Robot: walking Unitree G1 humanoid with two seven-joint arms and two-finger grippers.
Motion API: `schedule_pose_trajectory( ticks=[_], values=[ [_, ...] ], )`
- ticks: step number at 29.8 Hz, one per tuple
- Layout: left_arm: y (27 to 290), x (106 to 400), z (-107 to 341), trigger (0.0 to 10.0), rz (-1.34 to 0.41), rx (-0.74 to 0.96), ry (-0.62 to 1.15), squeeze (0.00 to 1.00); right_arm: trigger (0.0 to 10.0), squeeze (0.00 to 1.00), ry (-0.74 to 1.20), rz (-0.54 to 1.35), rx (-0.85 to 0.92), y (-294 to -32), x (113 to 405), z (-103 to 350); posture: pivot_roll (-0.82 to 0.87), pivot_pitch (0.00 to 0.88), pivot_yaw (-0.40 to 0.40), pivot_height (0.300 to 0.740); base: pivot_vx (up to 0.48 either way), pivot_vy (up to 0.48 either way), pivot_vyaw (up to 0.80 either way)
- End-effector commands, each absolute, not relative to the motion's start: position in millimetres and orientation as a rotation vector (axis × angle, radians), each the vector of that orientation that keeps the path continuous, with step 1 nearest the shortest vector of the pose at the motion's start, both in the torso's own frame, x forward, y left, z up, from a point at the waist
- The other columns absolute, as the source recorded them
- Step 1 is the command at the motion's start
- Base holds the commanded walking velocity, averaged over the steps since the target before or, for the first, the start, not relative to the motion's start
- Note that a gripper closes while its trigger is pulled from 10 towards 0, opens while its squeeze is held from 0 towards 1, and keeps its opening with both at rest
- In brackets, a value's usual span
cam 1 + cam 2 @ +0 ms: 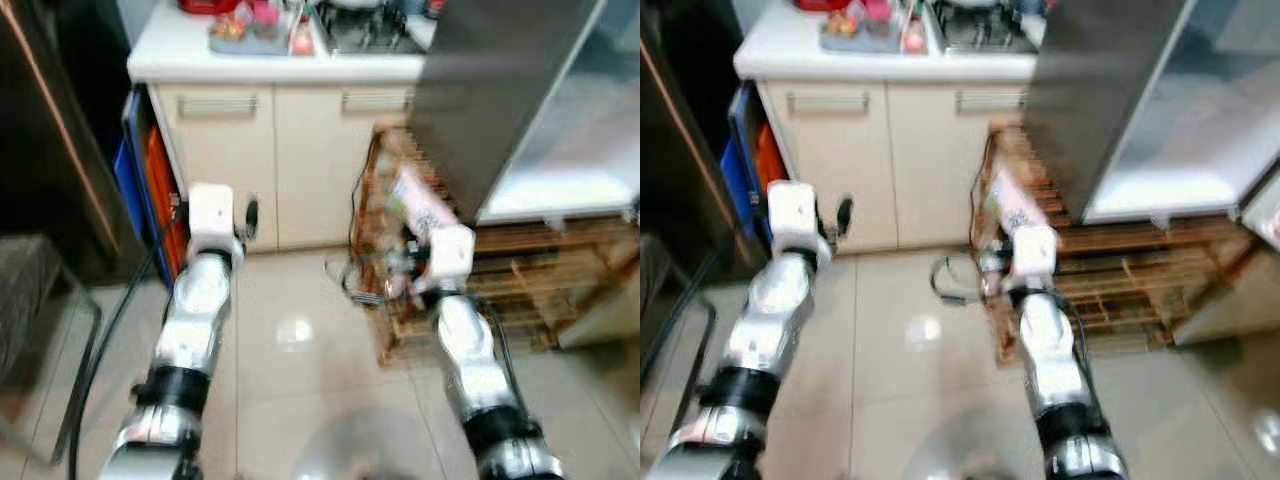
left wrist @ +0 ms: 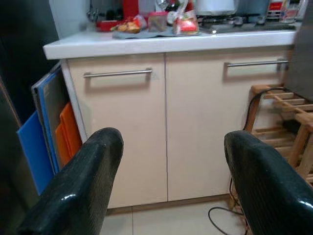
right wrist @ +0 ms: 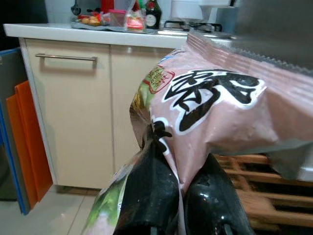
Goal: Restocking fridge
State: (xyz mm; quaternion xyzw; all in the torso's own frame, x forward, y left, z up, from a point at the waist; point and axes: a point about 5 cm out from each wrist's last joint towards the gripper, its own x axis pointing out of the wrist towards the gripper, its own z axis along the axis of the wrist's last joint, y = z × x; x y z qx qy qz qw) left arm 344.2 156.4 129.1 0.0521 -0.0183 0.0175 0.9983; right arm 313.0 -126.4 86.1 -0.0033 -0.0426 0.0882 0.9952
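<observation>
Right wrist view: the right gripper (image 3: 183, 205) has its two black fingers pressed together on the middle of a pink food bag (image 3: 215, 112), most of which rises up and away from the jaws, in front of a cream cabinet and the fridge's grey side. The bag looks light, soft and crinkly, its film probably slippery, so a pinch on a flat sealed edge seems safer than on the loose middle; it may swing or sag. The left gripper (image 2: 171, 181) has its jaws spread wide with nothing between them, a cream cabinet (image 2: 146, 127) ahead.
</observation>
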Motion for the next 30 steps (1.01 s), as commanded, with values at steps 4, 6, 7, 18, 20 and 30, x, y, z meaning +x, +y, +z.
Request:
schedule_pose_trajectory(
  ticks=[4,6,7,18,20,30],
  values=[
    [153.9,349.6,129.6,10.0,0.04,0.111,-0.032,0.0,0.0,0.0,-0.112,0.144,-0.019,-137.4,311.4,88.1,-0.13,0.0,-0.003,0.74,0.0,-0.458,0.0],
    [156.2,351.2,129.5,10.0,0.048,0.11,-0.029,0.0,0.0,0.0,-0.111,0.146,-0.02,-136.7,310.0,87.0,-0.13,0.0,-0.002,0.74,0.0,-0.458,0.0],
    [156.9,351.8,129.4,10.0,0.051,0.109,-0.027,0.0,0.0,0.0,-0.111,0.148,-0.021,-136.3,309.3,86.4,-0.13,0.0,-0.002,0.74,0.0,-0.454,0.0],
    [159.2,357.1,126.2,10.0,0.074,0.106,-0.012,0.0,0.0,0.0,-0.098,0.153,-0.041,-140.7,302.9,80.4,-0.15,0.0,0.0,0.74,0.0,-0.454,0.0],
    [159.7,357.8,125.9,10.0,0.082,0.106,-0.011,0.0,0.0,0.0,-0.098,0.156,-0.047,-141.0,301.6,79.6,-0.15,0.0,-0.002,0.74,0.135,-0.418,0.0],
    [146.6,355.6,131.1,10.0,-0.023,0.063,-0.064,0.0,0.0,0.0,-0.102,0.217,-0.072,-135.1,294.1,76.3,-0.14,0.0,-0.01,0.74,0.192,0.0,0.0]
  ],
)
